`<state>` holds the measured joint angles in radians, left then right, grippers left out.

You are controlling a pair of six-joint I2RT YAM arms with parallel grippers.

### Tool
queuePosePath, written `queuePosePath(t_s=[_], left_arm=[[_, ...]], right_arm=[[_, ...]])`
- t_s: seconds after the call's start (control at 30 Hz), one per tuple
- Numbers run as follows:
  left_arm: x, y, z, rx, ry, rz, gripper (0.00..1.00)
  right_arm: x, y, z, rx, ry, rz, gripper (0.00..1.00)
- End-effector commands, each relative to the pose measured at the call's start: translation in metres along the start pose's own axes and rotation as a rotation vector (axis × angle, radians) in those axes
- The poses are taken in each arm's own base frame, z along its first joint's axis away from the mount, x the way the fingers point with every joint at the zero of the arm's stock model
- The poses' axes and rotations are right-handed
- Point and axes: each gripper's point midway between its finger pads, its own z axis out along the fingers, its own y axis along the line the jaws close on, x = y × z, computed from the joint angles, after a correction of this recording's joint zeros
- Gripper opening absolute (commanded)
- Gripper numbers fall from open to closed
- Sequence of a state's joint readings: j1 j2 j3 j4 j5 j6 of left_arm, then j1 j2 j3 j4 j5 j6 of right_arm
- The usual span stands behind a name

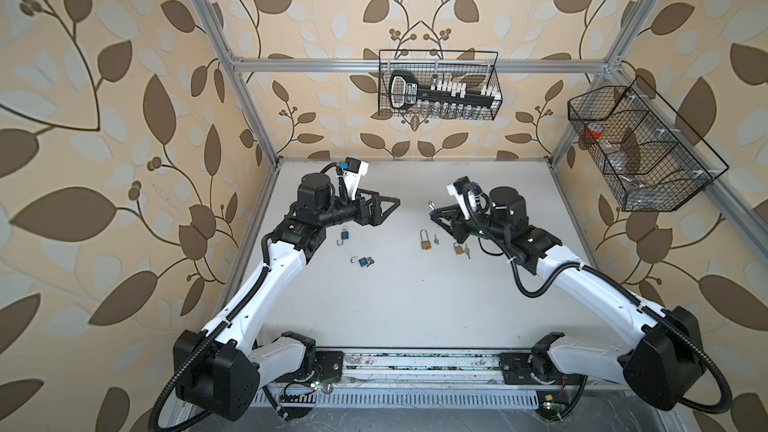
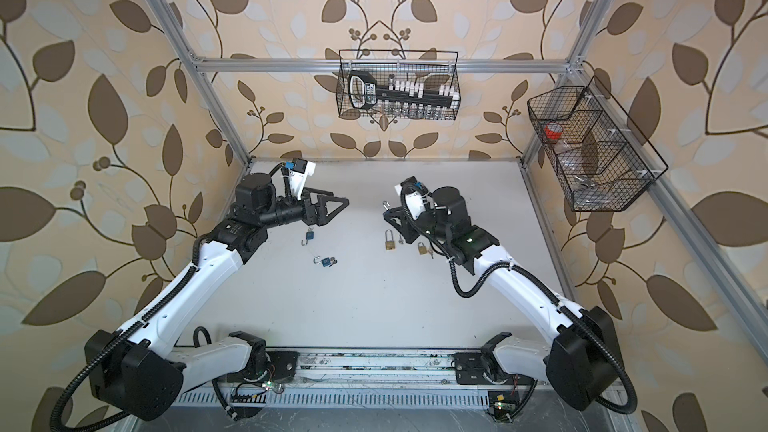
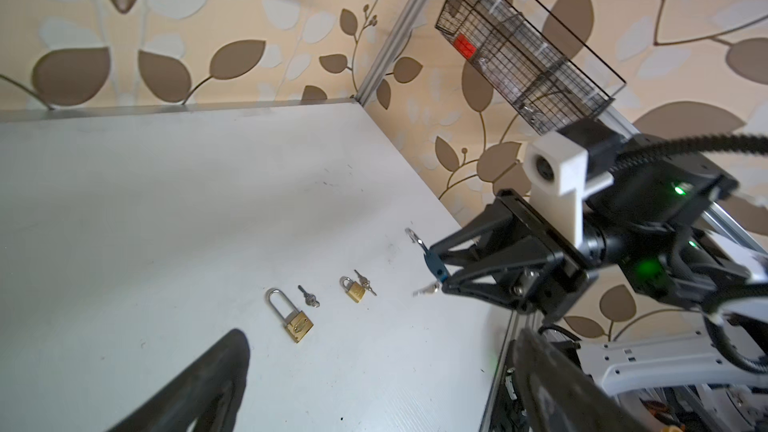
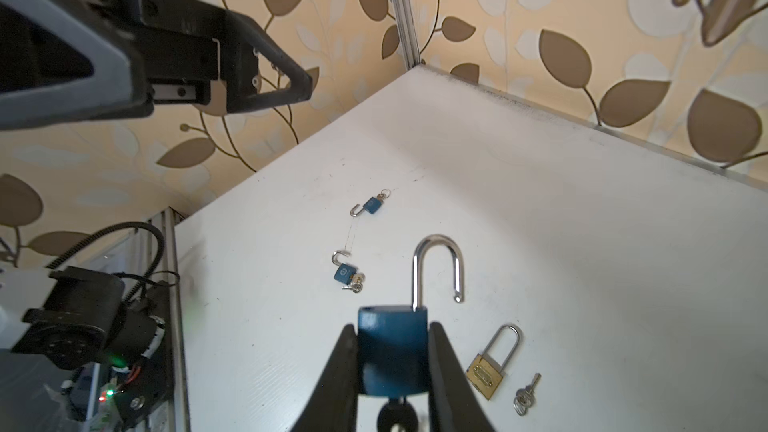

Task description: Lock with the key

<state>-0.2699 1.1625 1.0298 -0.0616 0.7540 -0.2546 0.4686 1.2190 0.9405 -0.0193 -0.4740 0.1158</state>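
in a top view left arm (image 1: 266,284) and right arm (image 1: 582,275) bend elbows-out; left gripper (image 1: 387,210) gapes empty. left wrist view: key (image 3: 426,289) juts from base of blue padlock (image 3: 434,261). right wrist view: right gripper (image 4: 392,326) clamps padlock above table (image 4: 540,201), shackle (image 4: 437,238) open, markings unreadable.

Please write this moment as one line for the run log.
right gripper: shut on blue padlock | shackle: open | key: in padlock | left gripper: open, empty | locking: not done

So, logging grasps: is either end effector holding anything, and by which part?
The right end effector clamps the blue padlock by its body, shackle open. The left end effector holds nothing.
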Motion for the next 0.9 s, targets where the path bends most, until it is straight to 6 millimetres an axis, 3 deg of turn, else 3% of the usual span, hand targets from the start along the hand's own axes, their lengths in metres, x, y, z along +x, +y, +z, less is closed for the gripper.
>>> queuePosePath(t_s=[0.0, 0.23, 0.4, 0.63, 0.87], left_arm=[[-0.028, -0.049, -0.006, 0.186, -0.062, 0.276, 0.99], [-0.005, -0.107, -0.020, 0.521, -0.068, 0.678, 0.99], [0.011, -0.135, -0.029, 0.708, 0.020, 0.739, 0.96], [0.031, -0.153, -0.018, 0.808, 0.060, 0.746, 0.74], [0.037, -0.148, -0.007, 0.790, 0.092, 0.732, 0.49]], right_arm=[[-0.006, 0.043, -0.017, -0.232, -0.009, 0.013, 0.00], [-0.015, 0.072, -0.032, -0.376, -0.011, -0.042, 0.00], [-0.024, 0.104, -0.048, -0.548, -0.026, -0.071, 0.00], [-0.030, 0.123, -0.056, -0.646, -0.030, -0.095, 0.00], [-0.034, 0.130, -0.061, -0.674, -0.036, -0.108, 0.00]])
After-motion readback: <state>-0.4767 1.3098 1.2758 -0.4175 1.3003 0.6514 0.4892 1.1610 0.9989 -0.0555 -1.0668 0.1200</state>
